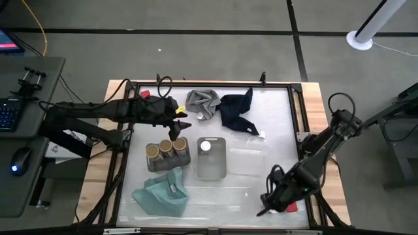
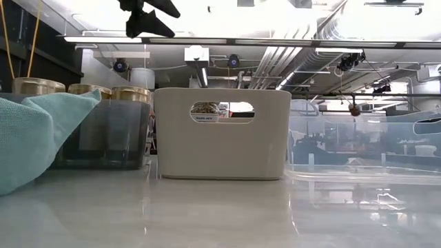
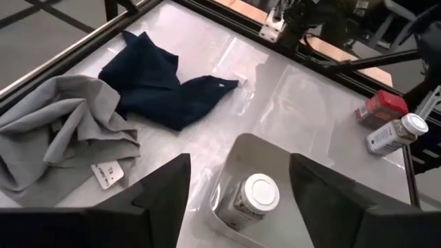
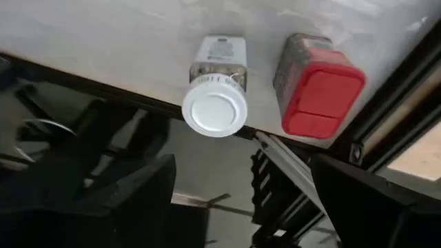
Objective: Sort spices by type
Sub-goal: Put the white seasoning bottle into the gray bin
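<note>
My left gripper [image 3: 240,165] is open and hovers high, beyond and to the left of the pale tray [image 1: 219,171], in which one white-topped jar [image 3: 255,196] stands. Three tan-topped jars [image 1: 166,149] stand in the dark tray [image 1: 151,166]. My right gripper [image 4: 241,165] is open near the table's near right corner [image 1: 269,201]. It is close above a white-topped jar [image 4: 217,103] lying on its side and a red squarish jar [image 4: 317,93] beside it, and touches neither. Both jars also show far off in the left wrist view, the red jar [image 3: 382,107] and the white-topped jar [image 3: 396,134].
A grey cloth [image 1: 201,103] and a navy cloth [image 1: 236,108] lie by the far edge, and a teal cloth [image 1: 160,196] lies by the near edge against the dark tray. A clear tray [image 2: 365,148] sits to the right of the pale one. The black table frame [image 4: 289,186] runs close to the two loose jars.
</note>
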Available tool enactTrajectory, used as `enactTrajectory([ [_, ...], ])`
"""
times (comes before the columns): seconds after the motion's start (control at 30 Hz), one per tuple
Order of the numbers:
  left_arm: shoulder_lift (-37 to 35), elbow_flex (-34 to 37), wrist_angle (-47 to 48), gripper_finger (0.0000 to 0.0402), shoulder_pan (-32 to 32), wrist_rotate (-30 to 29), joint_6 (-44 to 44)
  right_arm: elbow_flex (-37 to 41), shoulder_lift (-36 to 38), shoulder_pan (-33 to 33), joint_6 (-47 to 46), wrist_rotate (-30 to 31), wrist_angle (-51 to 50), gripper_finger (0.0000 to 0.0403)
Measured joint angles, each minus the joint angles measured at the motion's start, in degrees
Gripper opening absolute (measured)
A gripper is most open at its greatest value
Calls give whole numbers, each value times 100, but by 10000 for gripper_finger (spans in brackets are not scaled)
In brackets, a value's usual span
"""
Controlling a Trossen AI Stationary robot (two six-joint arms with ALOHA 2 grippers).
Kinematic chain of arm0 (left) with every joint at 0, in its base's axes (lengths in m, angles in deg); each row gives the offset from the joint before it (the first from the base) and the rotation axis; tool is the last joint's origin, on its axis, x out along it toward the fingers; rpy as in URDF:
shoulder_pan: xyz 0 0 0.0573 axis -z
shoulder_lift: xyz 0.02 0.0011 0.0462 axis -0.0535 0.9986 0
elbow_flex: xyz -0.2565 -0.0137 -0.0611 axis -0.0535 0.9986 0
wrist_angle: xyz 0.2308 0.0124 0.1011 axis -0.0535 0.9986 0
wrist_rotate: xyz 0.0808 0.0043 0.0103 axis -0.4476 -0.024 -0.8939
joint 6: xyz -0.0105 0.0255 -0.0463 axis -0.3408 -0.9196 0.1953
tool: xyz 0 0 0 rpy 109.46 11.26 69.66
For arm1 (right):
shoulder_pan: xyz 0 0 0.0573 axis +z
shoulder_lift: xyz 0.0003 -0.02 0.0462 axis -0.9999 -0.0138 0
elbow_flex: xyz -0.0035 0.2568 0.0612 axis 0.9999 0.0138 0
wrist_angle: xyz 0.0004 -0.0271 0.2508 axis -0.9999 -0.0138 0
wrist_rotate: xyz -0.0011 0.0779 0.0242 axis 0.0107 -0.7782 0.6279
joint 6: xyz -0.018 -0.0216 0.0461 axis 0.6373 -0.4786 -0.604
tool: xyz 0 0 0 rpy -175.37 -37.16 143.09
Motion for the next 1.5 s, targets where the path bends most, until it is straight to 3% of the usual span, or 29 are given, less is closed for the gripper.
enactTrajectory([
  [0.23,-1,0,-6,239,2,12,177,7,-730,-55,843,203,745,334],
  [0.4,-1,0,-13,239,2,9,293,-17,-1055,-78,1011,122,591,334],
  [1.03,-1,0,-9,239,7,-8,471,11,-1107,-25,1134,338,315,334],
  [1.13,-1,0,-9,239,7,-8,469,11,-1109,10,2107,634,732,334],
  [1.33,-1,0,0,239,7,-10,464,5,-1350,117,5805,1466,1295,334],
  [1.5,-1,0,45,239,9,-10,318,5,-1704,116,7315,1456,987,334],
])
